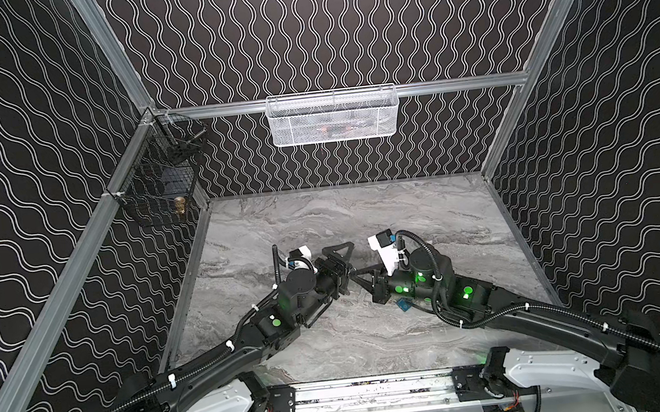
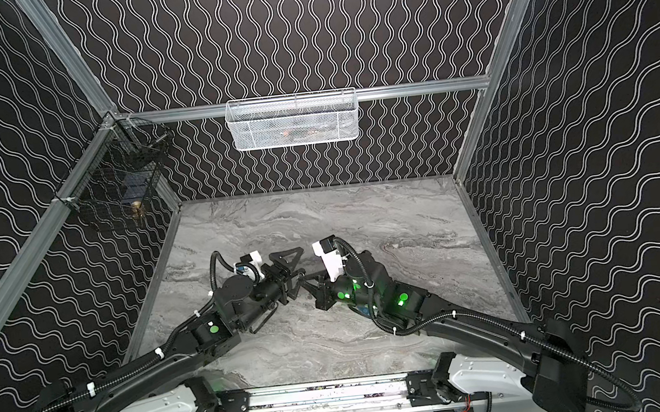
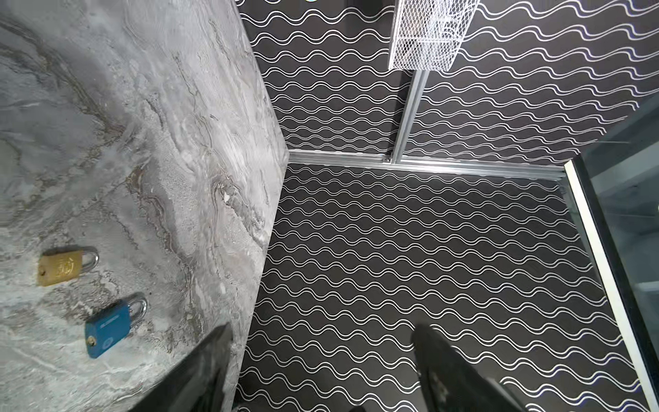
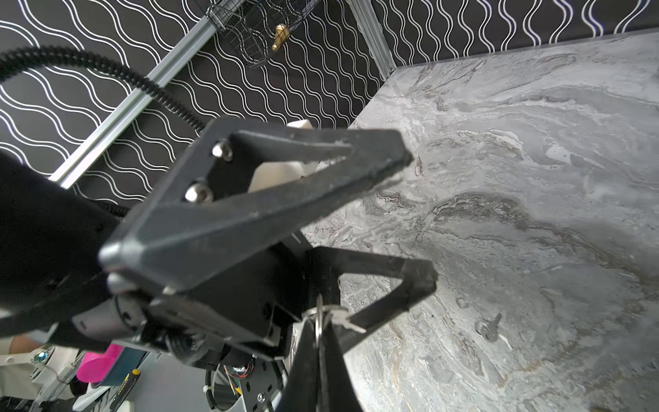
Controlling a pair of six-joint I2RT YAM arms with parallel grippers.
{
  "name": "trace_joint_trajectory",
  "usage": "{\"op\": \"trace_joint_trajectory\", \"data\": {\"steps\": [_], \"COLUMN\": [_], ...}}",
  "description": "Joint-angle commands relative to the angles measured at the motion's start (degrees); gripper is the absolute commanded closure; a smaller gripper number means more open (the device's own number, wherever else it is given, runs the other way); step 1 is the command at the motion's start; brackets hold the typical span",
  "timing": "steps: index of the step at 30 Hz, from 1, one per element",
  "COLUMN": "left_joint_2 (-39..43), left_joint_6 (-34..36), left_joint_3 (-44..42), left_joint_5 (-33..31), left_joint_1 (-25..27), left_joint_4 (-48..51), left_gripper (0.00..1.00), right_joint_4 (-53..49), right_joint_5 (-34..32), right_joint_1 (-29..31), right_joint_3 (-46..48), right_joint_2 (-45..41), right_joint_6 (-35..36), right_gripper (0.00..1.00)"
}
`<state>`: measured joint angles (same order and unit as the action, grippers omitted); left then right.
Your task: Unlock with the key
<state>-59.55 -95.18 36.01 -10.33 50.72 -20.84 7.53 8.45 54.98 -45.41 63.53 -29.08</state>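
Observation:
My right gripper (image 4: 318, 330) is shut on a metal ring that carries a small silver key (image 4: 343, 318), the blade sticking out past the fingertips. In both top views it (image 1: 355, 274) meets my left gripper (image 1: 351, 260) above the middle of the marble table. The left gripper (image 3: 321, 356) is open, its two black fingers (image 4: 285, 185) spread wide, and the left wrist view shows nothing between them. A blue padlock (image 3: 108, 326) and a brass padlock (image 3: 66, 265) lie on the table, shackles closed; a corner of the blue one (image 1: 404, 304) shows under my right arm.
A second small key (image 4: 488, 326) lies loose on the marble table (image 1: 334, 340). A white mesh basket (image 1: 331, 117) hangs on the back wall. A black wire basket (image 1: 159, 183) with a brass item (image 1: 180, 205) hangs on the left wall.

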Motion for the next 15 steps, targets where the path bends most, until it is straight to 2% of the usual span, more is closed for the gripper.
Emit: {"op": "trace_joint_trajectory", "data": {"steps": [1, 8, 11, 15], "left_joint_2": [-0.6, -1.2, -1.2, 0.2], "left_joint_6": [-0.7, -1.7, -1.9, -1.9], "left_joint_3": [0.9, 0.0, -1.0, -1.4], "left_joint_5": [1.4, 2.4, 2.7, 2.6], "left_joint_1": [-0.7, -0.7, -0.7, -0.7], "left_joint_4": [-1.1, -2.0, -5.0, -4.2], "left_gripper": [0.19, 0.21, 0.21, 0.21], "right_joint_4": [1.2, 5.2, 7.2, 9.3], "right_joint_5": [1.7, 2.1, 1.7, 1.7], "right_joint_1": [-0.1, -0.4, -0.5, -0.7], "right_joint_3": [0.2, 0.5, -0.7, -2.1], "right_joint_2": [-0.5, -0.4, 1.8, 5.1], "right_joint_6": [1.2, 1.4, 1.5, 2.1], "right_gripper": [1.00, 1.00, 1.00, 1.00]}}
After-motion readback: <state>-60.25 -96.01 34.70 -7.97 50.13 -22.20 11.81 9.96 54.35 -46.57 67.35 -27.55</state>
